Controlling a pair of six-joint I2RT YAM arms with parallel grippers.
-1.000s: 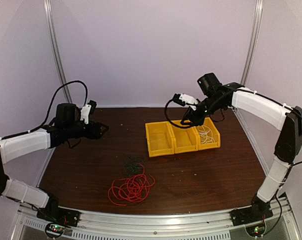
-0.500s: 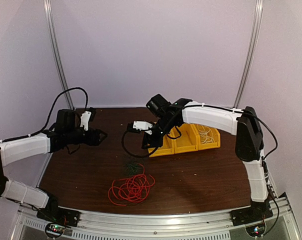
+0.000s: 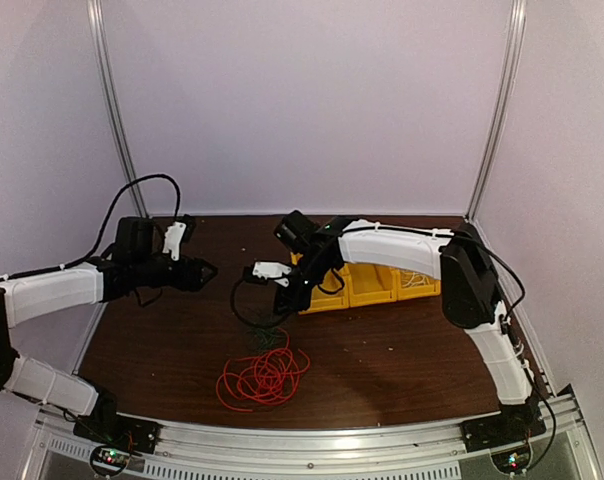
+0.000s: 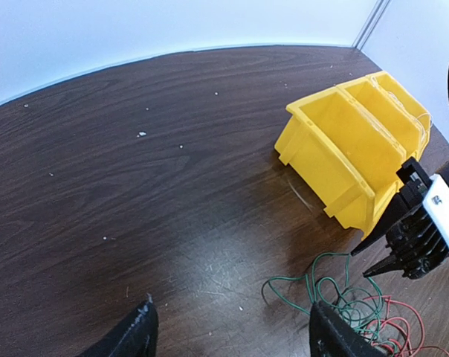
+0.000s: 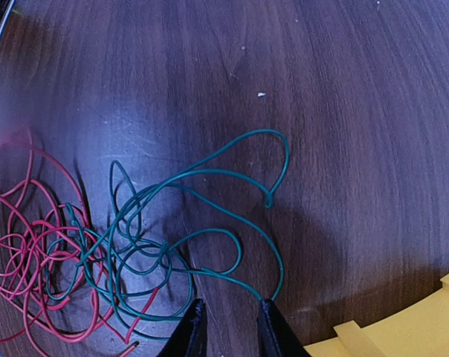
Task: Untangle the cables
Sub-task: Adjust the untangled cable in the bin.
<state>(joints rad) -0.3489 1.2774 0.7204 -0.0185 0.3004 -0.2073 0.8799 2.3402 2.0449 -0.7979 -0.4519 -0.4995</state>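
Right hand [image 5: 230, 333]: fingers narrowly parted, empty, poised just above the green cable [image 5: 146, 238]. It has swung here from over the yellow bins [image 3: 367, 292], where the white cable [image 3: 414, 274] lies in the rightmost bin (evidently already sorted). Green loops overlap the red cable [image 3: 264, 378] on the counter [image 3: 402, 360]. Left hand [image 4: 232, 338]: spread wide, empty, well apart. Judgement: green separation comes next.
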